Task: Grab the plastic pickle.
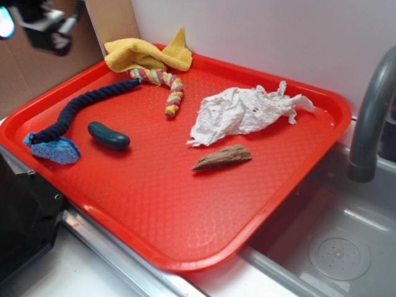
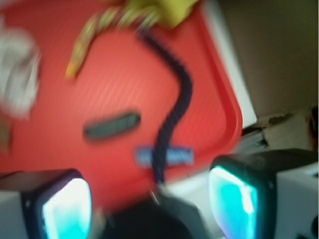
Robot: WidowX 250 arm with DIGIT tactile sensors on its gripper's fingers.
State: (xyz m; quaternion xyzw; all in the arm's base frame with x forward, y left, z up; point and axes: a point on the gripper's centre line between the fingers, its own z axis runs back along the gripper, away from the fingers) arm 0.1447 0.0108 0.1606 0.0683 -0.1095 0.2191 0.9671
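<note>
The plastic pickle (image 1: 109, 135) is a glossy dark teal oblong lying on the left part of the red tray (image 1: 185, 216). In the blurred wrist view it shows as a dark oblong (image 2: 112, 125) above and between my fingers. My gripper (image 1: 34, 21) hangs high at the top left corner of the exterior view, well above and left of the pickle, mostly cut off. In the wrist view the gripper (image 2: 149, 204) is open, its two teal pads (image 2: 67, 209) wide apart with nothing between them.
A navy rope (image 1: 77, 111) lying over a blue sponge is left of the pickle. A multicoloured rope (image 1: 167, 86), yellow cloth (image 1: 145, 54), crumpled white paper (image 1: 244, 111) and brown wood piece (image 1: 223, 158) are on the tray. A grey faucet (image 1: 371, 111) and sink are at right.
</note>
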